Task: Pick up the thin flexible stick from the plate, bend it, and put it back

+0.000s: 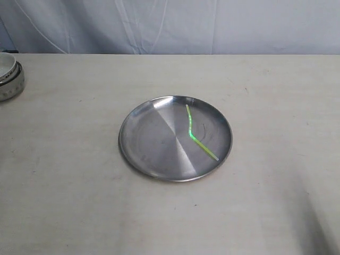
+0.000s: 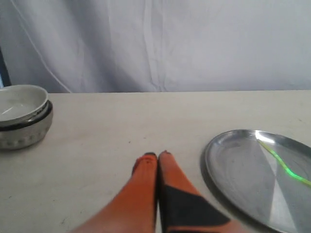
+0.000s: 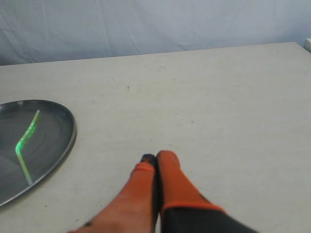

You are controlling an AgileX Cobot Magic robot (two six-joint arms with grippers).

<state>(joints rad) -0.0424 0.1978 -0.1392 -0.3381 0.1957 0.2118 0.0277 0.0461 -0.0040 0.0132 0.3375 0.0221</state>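
The thin flexible stick (image 1: 197, 134), neon green and kinked near its middle, lies on the right half of the steel plate (image 1: 146, 141) at the table's centre. In the left wrist view the stick (image 2: 284, 167) shows on the plate (image 2: 238, 165), well to one side of my left gripper (image 2: 157, 155), which is shut with nothing in it. My right gripper (image 3: 155, 156) is also shut and empty, away from the plate (image 3: 53, 145) that carries the stick (image 3: 24, 143). Neither gripper appears in the exterior view.
A small stack of bowls, the outer one silvery metal, stands at the table's far left edge, also seen in the left wrist view. A pale cloth backdrop (image 1: 170, 24) hangs behind the cream table (image 1: 69, 202).
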